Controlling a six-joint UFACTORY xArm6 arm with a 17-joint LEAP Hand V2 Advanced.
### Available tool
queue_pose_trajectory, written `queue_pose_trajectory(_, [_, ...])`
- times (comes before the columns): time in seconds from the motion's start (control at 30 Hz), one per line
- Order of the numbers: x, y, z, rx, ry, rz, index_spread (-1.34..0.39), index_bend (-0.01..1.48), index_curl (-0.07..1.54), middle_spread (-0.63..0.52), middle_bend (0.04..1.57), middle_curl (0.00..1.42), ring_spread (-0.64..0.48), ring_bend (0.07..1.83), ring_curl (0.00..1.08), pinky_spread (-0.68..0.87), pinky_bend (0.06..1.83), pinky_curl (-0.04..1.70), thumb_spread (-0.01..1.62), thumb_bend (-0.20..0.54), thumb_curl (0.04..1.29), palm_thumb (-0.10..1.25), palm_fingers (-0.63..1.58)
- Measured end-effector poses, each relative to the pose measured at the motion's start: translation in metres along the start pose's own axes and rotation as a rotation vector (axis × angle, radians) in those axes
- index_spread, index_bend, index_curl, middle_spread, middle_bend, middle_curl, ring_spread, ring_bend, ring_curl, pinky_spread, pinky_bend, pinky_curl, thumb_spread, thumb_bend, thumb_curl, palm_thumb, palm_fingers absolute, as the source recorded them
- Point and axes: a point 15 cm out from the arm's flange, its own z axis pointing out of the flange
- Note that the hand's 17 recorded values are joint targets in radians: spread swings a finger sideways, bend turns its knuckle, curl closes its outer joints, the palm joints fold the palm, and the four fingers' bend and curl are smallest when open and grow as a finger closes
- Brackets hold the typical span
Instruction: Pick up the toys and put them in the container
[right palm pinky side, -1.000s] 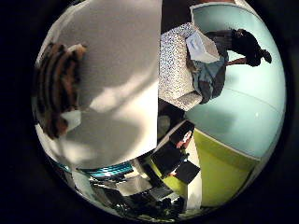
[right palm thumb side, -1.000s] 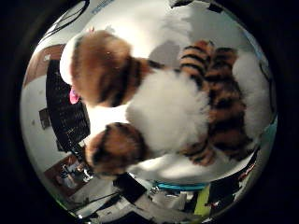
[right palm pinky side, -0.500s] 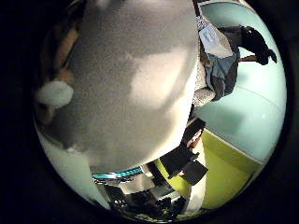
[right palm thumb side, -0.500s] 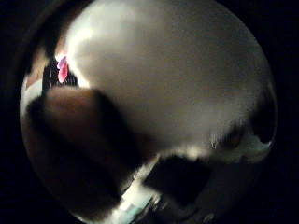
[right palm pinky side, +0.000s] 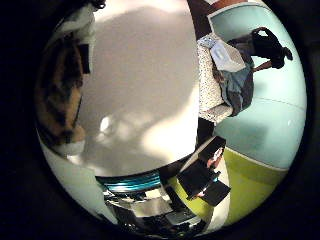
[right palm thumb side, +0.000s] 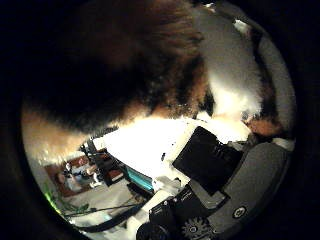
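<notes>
A plush tiger toy (right palm thumb side: 130, 70) with orange, black and white fur fills most of the thumb side palm view, right up against the palm. My right hand (right palm thumb side: 215, 185) shows there as black and grey parts, with a black-tipped finger (right palm thumb side: 205, 160) curled in against the fur. In the little finger side palm view the striped side of the tiger (right palm pinky side: 60, 90) lies at the edge of the white table (right palm pinky side: 150, 90).
Beyond the table's edge stands a chair draped with clothes (right palm pinky side: 225, 75), in front of a pale teal wall (right palm pinky side: 270, 110). A yellow-green wall stands beside it. Dark room clutter (right palm thumb side: 85, 170) shows past the table.
The hand came down from above the tiger onto it. The tiger now presses against the palm, and a finger has come into the thumb side view against the fur.
</notes>
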Motion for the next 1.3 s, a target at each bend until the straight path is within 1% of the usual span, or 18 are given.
queue_pose_trajectory(0.1, [-0.022,0.001,-0.025,0.017,-0.003,-0.033,-0.39,1.08,1.02,-0.34,1.21,1.14,-0.29,1.39,0.88,-0.21,1.34,1.03,1.17,-0.004,0.46,0.98,0.94])
queue_pose_trajectory(0.2, [-0.041,0.002,-0.059,0.021,-0.004,-0.057,-0.36,1.09,1.03,-0.32,1.23,1.14,-0.29,1.39,0.90,-0.20,1.32,1.07,1.15,-0.011,0.49,0.98,0.94])
queue_pose_trajectory(0.37, [-0.082,0.009,-0.126,-0.016,-0.014,-0.115,-0.33,1.09,1.04,-0.29,1.24,1.14,-0.28,1.39,0.92,-0.19,1.29,1.15,1.13,-0.013,0.53,0.99,0.94])
queue_pose_trajectory(0.5, [-0.128,0.002,-0.173,0.021,0.008,-0.171,-0.32,1.09,1.04,-0.28,1.24,1.13,-0.28,1.39,0.93,-0.18,1.27,1.18,1.13,-0.013,0.54,0.99,0.94])
queue_pose_trajectory(0.67, [-0.193,-0.001,-0.206,0.059,0.024,-0.245,-0.31,1.08,1.05,-0.27,1.24,1.13,-0.29,1.38,0.93,-0.18,1.25,1.23,1.12,-0.012,0.57,0.99,0.94])
queue_pose_trajectory(0.77, [-0.234,-0.001,-0.215,0.078,0.027,-0.294,-0.31,1.08,1.05,-0.26,1.24,1.13,-0.29,1.37,0.94,-0.17,1.24,1.25,1.12,-0.010,0.58,0.99,0.95])
queue_pose_trajectory(0.97, [-0.325,-0.003,-0.212,0.079,0.026,-0.424,-0.31,1.07,1.05,-0.26,1.23,1.13,-0.28,1.36,0.95,-0.17,1.22,1.28,1.11,-0.012,0.60,1.00,0.95])
queue_pose_trajectory(1.13, [-0.376,-0.013,-0.207,0.106,0.020,-0.497,-0.31,1.06,1.05,-0.26,1.23,1.13,-0.28,1.35,0.95,-0.16,1.21,1.30,1.10,-0.012,0.62,1.00,0.96])
queue_pose_trajectory(1.3, [-0.413,-0.024,-0.213,0.129,0.024,-0.552,-0.31,1.05,1.05,-0.25,1.22,1.13,-0.28,1.35,0.96,-0.17,1.19,1.32,1.08,-0.013,0.64,1.00,0.97])
